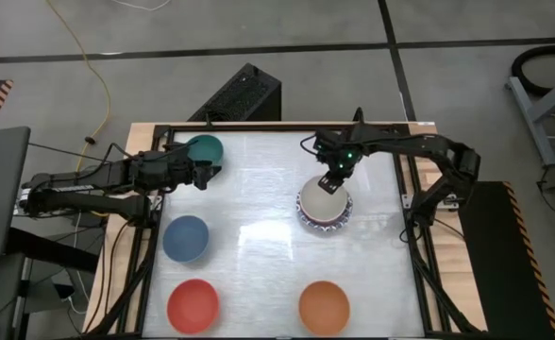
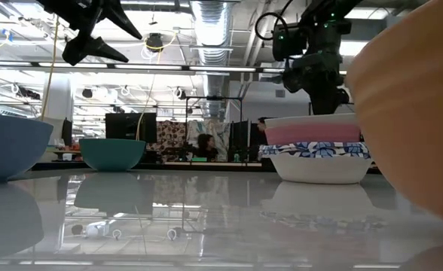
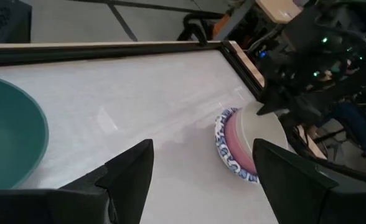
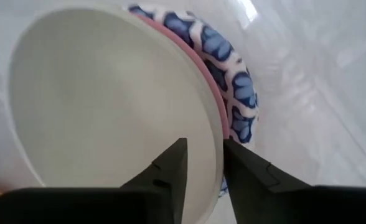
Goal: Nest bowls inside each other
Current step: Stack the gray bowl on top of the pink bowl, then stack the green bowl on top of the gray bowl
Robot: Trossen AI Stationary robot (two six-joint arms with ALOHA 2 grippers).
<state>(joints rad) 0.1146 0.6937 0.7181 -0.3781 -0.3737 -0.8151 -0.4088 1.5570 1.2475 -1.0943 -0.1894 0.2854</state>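
A stack of three bowls stands at the table's right: a blue-and-white patterned bowl (image 1: pixel 308 223) at the bottom, a pink bowl (image 2: pixel 312 133) in it, and a cream bowl (image 4: pixel 102 93) on top. My right gripper (image 4: pixel 203 155) points down over the stack's far edge, open, one finger inside the cream bowl's rim and one outside. My left gripper (image 3: pixel 201 152) hangs open above the table's far left, beside the green bowl (image 1: pixel 205 148). Blue (image 1: pixel 185 238), red (image 1: pixel 193 306) and orange (image 1: pixel 324 307) bowls rest singly on their bases. My right gripper straddles the cream bowl's rim (image 4: pixel 219 124) from above. The outer finger (image 4: pixel 239 165) stands right at the rim, and I cannot tell whether it touches. The cream bowl sits level in the pink bowl.
A black frame (image 1: pixel 414 203) runs round the white tabletop. There is bare tabletop in the middle, between the stack and the blue bowl. The orange bowl (image 2: pixel 410 113) fills the near right of the low view.
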